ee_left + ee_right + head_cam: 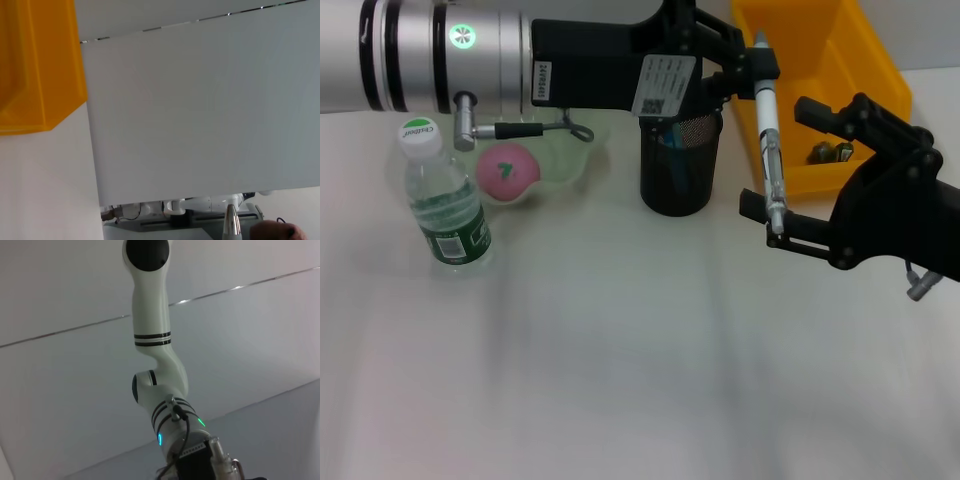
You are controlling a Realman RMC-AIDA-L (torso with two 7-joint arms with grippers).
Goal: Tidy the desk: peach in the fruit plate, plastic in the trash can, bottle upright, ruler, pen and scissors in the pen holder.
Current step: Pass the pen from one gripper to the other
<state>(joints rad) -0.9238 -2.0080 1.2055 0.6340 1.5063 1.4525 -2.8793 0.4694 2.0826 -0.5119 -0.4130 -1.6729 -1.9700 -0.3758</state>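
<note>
The jaws of the left gripper (752, 62) are closed on the upper end of a pen (769, 150), and the jaws of the right gripper (790, 225) are open near its lower end, so only the left gripper holds the pen. The pen stands almost upright in the air, just to the right of the pen holder (680, 165) and not inside it.

The pen holder is a black mesh cup on the tabletop (620, 360); something dark and bluish stands inside it, but I cannot tell what. Behind the pen holder and to its right is a yellow bin (880, 80) with small dark things in it.

Left of the pen holder lies a clear plate (575, 160) holding a pink peach (505, 170). Farther left from the pen holder a water bottle (445, 200) stands upright, with a white cap and a green label; the writing on both is too small to read. A white sticker (665, 88) with a printed code is on the left arm above the pen holder, and its text is also not readable.

In the left wrist view, the pen's silver tip (231, 224) shows.
</note>
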